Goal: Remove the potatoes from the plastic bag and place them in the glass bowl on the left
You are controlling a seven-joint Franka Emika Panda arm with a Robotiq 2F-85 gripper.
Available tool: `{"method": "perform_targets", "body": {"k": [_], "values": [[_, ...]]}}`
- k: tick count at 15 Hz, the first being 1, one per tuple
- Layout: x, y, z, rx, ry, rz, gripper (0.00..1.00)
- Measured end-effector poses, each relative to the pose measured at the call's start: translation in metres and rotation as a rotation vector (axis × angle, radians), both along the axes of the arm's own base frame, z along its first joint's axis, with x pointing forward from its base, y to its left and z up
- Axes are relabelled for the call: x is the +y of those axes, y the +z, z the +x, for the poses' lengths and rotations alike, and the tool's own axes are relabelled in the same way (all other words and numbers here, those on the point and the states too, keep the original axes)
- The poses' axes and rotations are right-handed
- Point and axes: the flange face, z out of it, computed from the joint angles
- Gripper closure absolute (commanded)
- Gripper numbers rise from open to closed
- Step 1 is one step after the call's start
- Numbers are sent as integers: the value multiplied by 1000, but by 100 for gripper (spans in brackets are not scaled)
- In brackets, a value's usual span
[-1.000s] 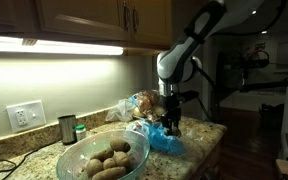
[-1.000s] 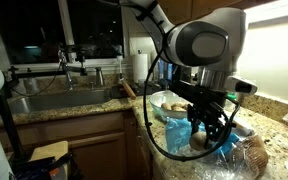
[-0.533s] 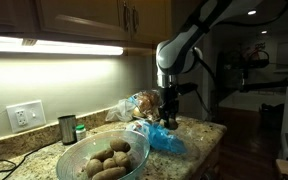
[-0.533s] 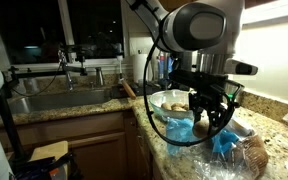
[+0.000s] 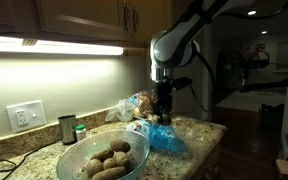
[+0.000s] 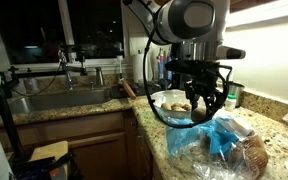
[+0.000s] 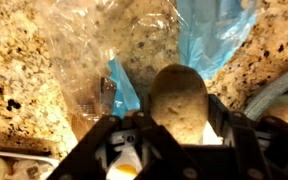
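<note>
The tool [image 5: 163, 110] squeezes one potato [image 7: 179, 103] above the plastic bag [image 5: 166, 138] (lifting step). Next: carry it over the glass bowl [image 5: 72, 150], let go.

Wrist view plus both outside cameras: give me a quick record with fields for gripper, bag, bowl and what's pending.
gripper: shut on a potato, above the blue bag
blue bag: crumpled on the granite counter
glass bowl: beside the bag, several potatoes inside
pending: held potato not yet in the bowl
</note>
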Motion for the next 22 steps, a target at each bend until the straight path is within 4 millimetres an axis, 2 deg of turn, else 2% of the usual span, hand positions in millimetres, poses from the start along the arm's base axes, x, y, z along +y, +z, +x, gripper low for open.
{"method": "perform_targets", "body": {"k": [15,18,22], "values": [[105,32,31,-68,227,-46,68],[124,23,35,-57,285,-32,68],[136,-6,44,-24,362,22,68]]}}
